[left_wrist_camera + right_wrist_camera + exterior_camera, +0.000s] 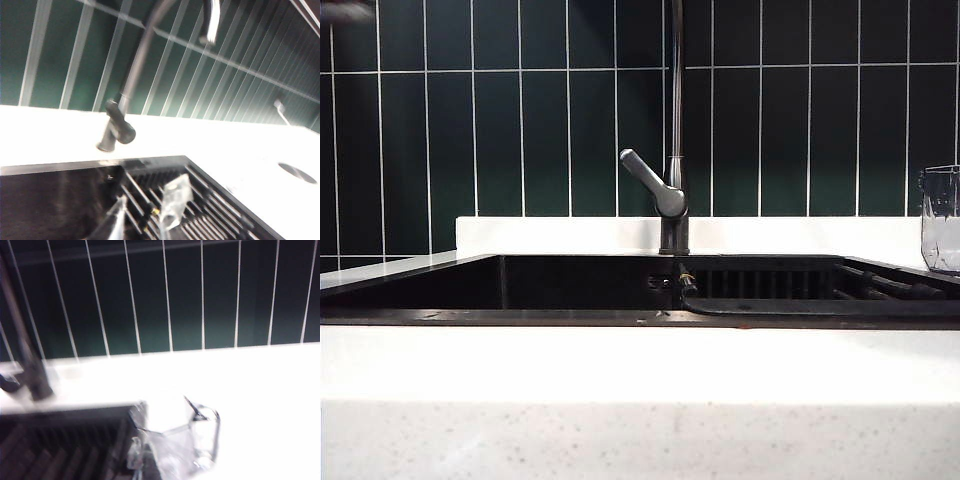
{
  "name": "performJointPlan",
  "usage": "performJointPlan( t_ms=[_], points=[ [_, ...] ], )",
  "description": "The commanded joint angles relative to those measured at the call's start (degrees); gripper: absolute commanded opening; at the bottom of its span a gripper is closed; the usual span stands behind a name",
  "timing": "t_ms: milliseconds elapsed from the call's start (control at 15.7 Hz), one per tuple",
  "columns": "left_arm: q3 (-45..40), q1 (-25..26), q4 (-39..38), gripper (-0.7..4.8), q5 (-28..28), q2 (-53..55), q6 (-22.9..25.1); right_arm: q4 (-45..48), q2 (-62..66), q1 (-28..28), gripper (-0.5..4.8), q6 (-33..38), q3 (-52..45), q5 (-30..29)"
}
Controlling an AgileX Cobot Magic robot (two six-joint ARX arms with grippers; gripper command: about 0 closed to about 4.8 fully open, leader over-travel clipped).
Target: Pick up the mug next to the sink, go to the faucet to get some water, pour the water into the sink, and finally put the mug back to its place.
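Observation:
The clear ribbed mug (pixel 941 218) stands on the white counter at the far right, beside the sink (pixel 570 317). The dark faucet (pixel 673 190) rises behind the sink's middle, its grey lever angled left. A blurred gripper tip shows at the top left corner of the exterior view. In the right wrist view the mug (pixel 192 437) with its handle is close ahead of my right gripper (pixel 137 462), whose blurred fingers are together, apart from the glass. My left gripper (pixel 146 212) is high at the left, fingers apart with nothing between them, the faucet (pixel 119 127) beyond it.
White speckled countertop (pixel 640 400) runs along the front, and dark green tiled wall (pixel 520 130) stands behind. A white ledge (pixel 570 235) backs the sink. A round hole (pixel 297 172) sits in the counter beyond the sink's slatted end.

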Motion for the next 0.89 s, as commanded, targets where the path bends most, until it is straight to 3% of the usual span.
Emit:
performJointPlan(
  t_ms=[64,191,383,447,510,574,893],
  points=[
    [6.6,-2.8,12.0,1.55,7.0,16.5,0.7,0.7,7.6,-5.2,1.19,-1.3,1.4,-0.7],
    [11.2,-5.1,14.5,1.56,11.4,24.7,1.3,2.7,10.7,-10.8,1.17,-1.3,1.4,-3.4],
    [16.2,-8.0,14.9,1.59,13.7,32.0,8.2,10.3,18.3,-22.5,1.17,1.9,1.4,-15.6],
    [16.9,-8.0,14.9,1.98,13.6,33.2,8.2,12.7,21.3,-24.5,1.17,2.1,1.4,-19.0],
    [17.7,-8.0,14.8,2.77,13.5,34.5,8.2,16.0,26.2,-25.2,1.17,2.1,1.4,-21.3],
    [18.2,-8.0,14.8,2.99,13.5,35.3,8.2,17.6,29.4,-25.2,1.17,2.1,1.4,-21.6],
    [19.6,-8.0,14.6,3.01,13.5,37.6,10.5,31.3,46.4,-25.1,1.17,3.8,1.5,-24.4]
  ],
)
